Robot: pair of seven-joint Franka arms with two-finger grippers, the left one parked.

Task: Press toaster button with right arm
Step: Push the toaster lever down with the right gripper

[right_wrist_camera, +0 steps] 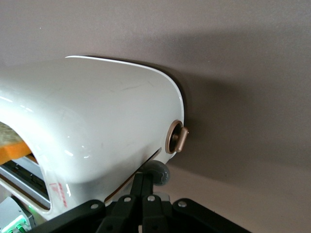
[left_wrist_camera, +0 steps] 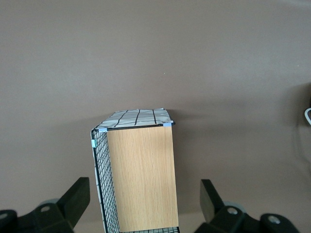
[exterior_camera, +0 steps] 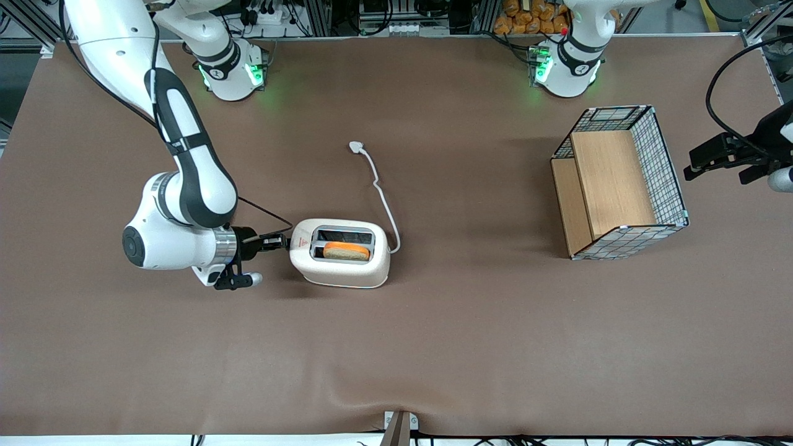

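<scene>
Closed-looking end effector at center-left of the frame touches the toaster end near the toaster button; an off-center push could slide the toaster.

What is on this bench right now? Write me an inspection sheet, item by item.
Surface: brown table cover, slightly wrinkled near the front edge.
Job's things: toaster upright, bread slice in the slot nearer the front camera; toaster button on its short end.
Clutter: wire basket with wooden panels, on its side, toward the parked arm's end.
Grippers: right gripper shut, at the button.
Cables: toaster cord loose, plug lying on the table; black arm cable.
Surroundings: metal frames, wiring.
</scene>
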